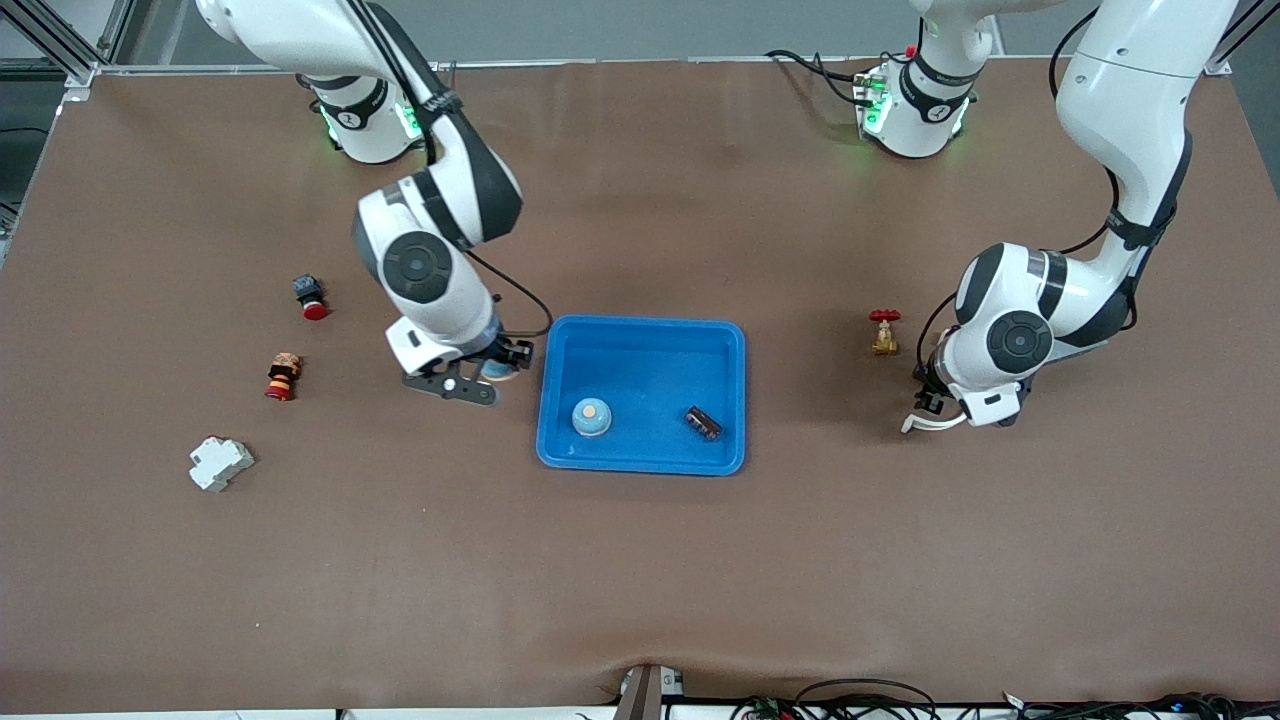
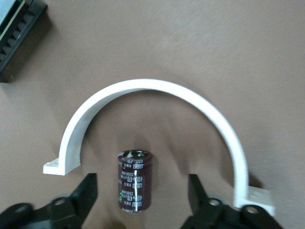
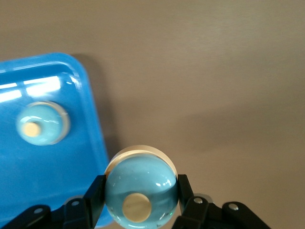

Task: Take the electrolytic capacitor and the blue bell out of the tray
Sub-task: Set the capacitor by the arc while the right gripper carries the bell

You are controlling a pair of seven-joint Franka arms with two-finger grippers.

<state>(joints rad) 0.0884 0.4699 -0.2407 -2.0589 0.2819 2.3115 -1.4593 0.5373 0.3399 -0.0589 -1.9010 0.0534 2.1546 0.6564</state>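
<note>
Your right gripper (image 3: 140, 202) has its 2 black fingers (image 3: 95, 195) pressed against the sides of a pale blue bell (image 3: 141, 191), which it holds just beside the rim of the blue tray (image 1: 640, 330) at the right arm's end of that tray. Your left gripper (image 2: 143, 191) stands wide apart, fingers (image 2: 86, 191) on either side of a dark capacitor (image 2: 135, 180) that lies on the brown table (image 1: 640, 580) without touching them (a white curved bracket (image 2: 157, 90) arches around it).

Counting outward, you have 2 bells: the held one and a second bell (image 1: 591, 417) sitting in the tray. You also have 2 capacitors: the one under the left gripper and a second capacitor (image 1: 703, 422) lying in the tray beside that bell.

Near the left arm stands 1 small brass valve with a red handle (image 1: 884, 332). Toward the right arm's end lie 1 red-tipped push button, 1 small figurine and 1 white plastic block (image 1: 220, 463).
</note>
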